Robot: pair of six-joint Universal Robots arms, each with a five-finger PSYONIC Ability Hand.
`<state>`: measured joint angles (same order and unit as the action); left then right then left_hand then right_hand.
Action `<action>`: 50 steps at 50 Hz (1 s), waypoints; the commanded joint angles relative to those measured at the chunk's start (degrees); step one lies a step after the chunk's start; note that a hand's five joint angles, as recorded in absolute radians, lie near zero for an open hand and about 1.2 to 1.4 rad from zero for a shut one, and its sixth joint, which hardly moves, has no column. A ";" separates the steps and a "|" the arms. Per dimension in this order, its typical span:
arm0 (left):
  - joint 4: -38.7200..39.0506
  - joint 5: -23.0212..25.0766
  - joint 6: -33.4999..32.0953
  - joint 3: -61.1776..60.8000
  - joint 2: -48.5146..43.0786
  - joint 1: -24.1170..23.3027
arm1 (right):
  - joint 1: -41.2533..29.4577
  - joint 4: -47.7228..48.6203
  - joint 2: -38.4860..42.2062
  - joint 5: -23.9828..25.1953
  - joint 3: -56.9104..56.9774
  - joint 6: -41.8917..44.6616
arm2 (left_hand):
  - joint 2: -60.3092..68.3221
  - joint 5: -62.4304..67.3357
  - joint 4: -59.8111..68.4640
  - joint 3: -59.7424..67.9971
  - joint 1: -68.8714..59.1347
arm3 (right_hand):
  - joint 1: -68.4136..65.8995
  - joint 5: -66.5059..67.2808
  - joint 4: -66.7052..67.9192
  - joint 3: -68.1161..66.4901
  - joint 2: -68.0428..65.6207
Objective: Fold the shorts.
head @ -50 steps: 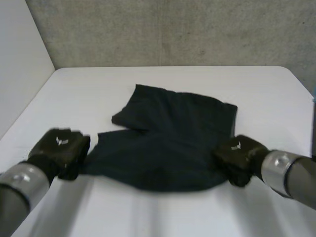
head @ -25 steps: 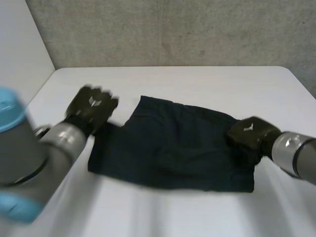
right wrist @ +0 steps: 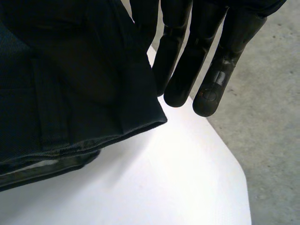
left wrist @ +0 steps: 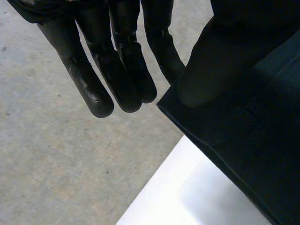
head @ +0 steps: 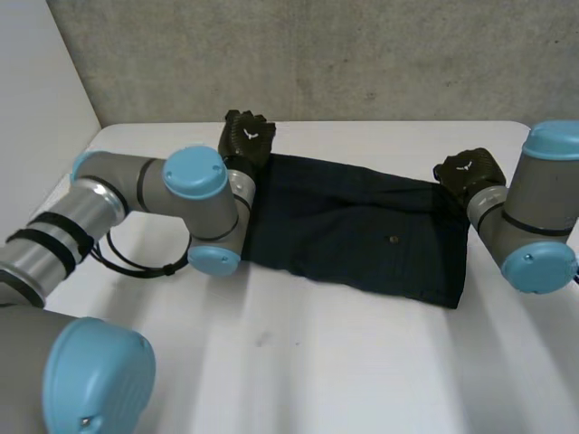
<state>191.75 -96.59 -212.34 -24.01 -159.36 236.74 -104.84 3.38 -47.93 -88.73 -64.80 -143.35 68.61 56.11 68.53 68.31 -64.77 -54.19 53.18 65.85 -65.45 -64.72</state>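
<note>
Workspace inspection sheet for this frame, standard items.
surface: white table, bare in front of the cloth
job's things: dark shorts, held up off the table, stretched between the two hands
clutter: nothing seen
hands: left hand at the shorts' far left corner, straight fingers with the thumb pinching the cloth; right hand at the far right corner, pinching in the same way
cables: nothing foreign seen
surroundings: grey concrete wall behind the table, white panel on the left-arm side, concrete floor beyond the table's edge
</note>
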 commanded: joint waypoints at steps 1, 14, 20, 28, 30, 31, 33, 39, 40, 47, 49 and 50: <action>2.04 1.14 3.85 -0.24 -1.66 -1.27 | -0.02 4.79 1.80 -3.19 0.90 -1.57 | -55.73 -53.23 -55.65 -55.43 51.89 | 44.19 -53.18 -55.85 55.45 54.72; -1.47 1.31 11.77 -16.83 17.75 -1.02 | 0.69 6.73 -19.03 -1.00 -10.25 -15.73 | -58.61 -56.11 -58.53 -58.31 54.77 | 44.19 -53.18 -55.85 55.45 54.72; -1.47 1.66 14.23 -33.88 32.07 2.15 | 0.86 -1.26 -25.36 -0.65 -17.81 -16.78 | -58.61 -56.11 -58.53 -58.31 54.77 | 44.19 -53.18 -55.85 55.45 54.72; -0.86 5.97 19.41 -58.05 47.02 5.48 | 0.86 -1.89 -28.79 4.70 -32.57 -20.47 | -58.40 -55.89 -58.32 -58.10 54.56 | 44.19 -53.18 -55.85 55.45 54.72; -0.15 6.67 21.08 -63.33 49.49 6.72 | 1.12 0.92 -28.62 6.73 -36.09 -21.88 | -58.40 -55.89 -58.31 -58.10 54.56 | 44.19 -53.18 -55.85 55.45 54.72; 0.28 6.76 21.61 -65.00 50.19 6.98 | 1.21 2.15 -28.44 7.08 -37.06 -22.32 | -58.40 -55.89 -58.31 -58.10 54.56 | 44.19 -53.18 -55.85 55.45 54.72; 2.03 6.76 22.67 -69.47 51.77 7.42 | 2.26 5.65 -28.09 8.13 -39.43 -23.72 | -58.40 -55.89 -58.31 -58.10 54.56 | 38.10 -47.09 -49.75 49.36 48.62; 9.51 6.76 23.02 -77.05 53.19 7.69 | 3.50 9.19 -22.30 8.66 -39.53 -24.70 | -58.40 -55.89 -58.31 -58.10 54.56 | 30.82 -39.81 -42.48 42.08 41.35; 11.34 6.67 22.76 -78.19 53.19 7.86 | 3.50 9.71 -20.81 8.40 -39.09 -24.43 | -58.23 -55.72 -58.15 -57.93 54.39 | 29.32 -38.31 -40.98 40.58 39.84; 13.91 6.76 22.58 -79.34 53.10 8.30 | 3.76 12.44 -15.44 7.70 -36.28 -24.17 | -58.23 -55.72 -58.15 -57.93 54.39 | 11.85 -20.84 -23.50 23.10 22.37; 13.91 6.76 22.67 -79.43 53.10 8.39 | 3.85 13.58 -14.38 7.79 -35.66 -24.08 | -58.23 -55.72 -58.15 -57.93 54.39 | -1.26 -7.73 -10.40 10.00 9.27; 13.91 6.76 22.67 -79.43 53.10 8.39 | 3.94 13.67 -14.21 7.79 -35.49 -23.99 | -58.23 -55.72 -58.15 -57.93 54.39 | -10.13 1.15 -1.52 1.12 0.39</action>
<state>205.19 -89.81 -189.65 -103.61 -106.03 244.96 -101.05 15.09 -65.09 -80.63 -102.28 -167.78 11.65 2.69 11.76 12.20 -11.17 -29.49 22.72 33.90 -34.04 -34.47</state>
